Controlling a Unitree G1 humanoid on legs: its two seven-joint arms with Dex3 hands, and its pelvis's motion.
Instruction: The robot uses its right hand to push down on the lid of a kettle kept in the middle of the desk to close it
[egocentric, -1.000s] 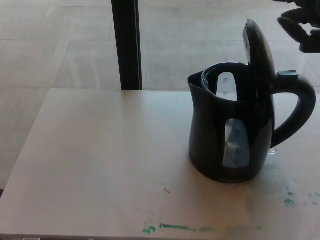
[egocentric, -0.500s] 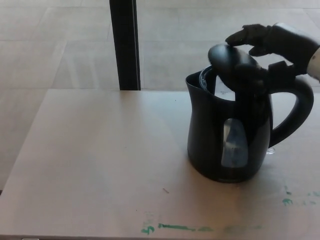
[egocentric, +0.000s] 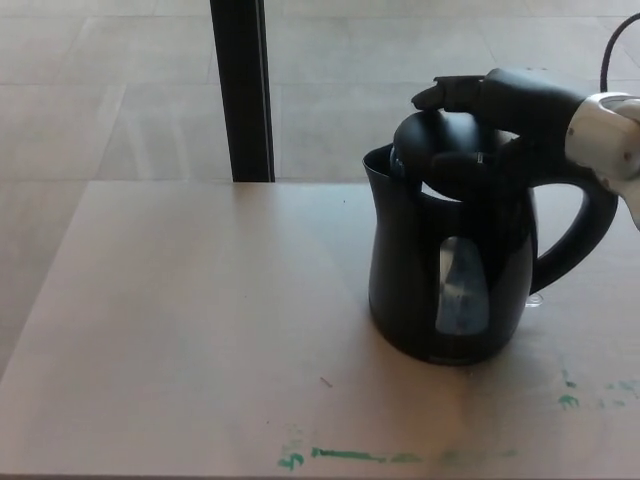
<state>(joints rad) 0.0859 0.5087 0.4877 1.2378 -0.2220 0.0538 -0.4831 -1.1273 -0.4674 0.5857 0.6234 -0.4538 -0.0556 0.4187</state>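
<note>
**Right hand pressing on the kettle lid**

We see 1 black kettle (egocentric: 445, 270) standing upright on the pale desk (egocentric: 180, 330), right of the desk's middle, with its spout toward the left and its handle (egocentric: 585, 240) looping out to the right. A clear water window (egocentric: 462, 285) faces us on its side. The lid (egocentric: 440, 150) is tilted low over the mouth, and a thin gap shows at the spout side, so it is not fully seated.

Our right hand (egocentric: 510, 100) comes in from the right and lies on top of the lid, its fingers (egocentric: 445, 92) stretched forward and flat rather than curled; it grips nothing, it only rests against the lid. The silver wrist sits above the handle.

The left hand is out of view. Behind the desk stands 1 dark post (egocentric: 240, 90), and green paint marks (egocentric: 345, 457) streak the near edge of the desk.
</note>
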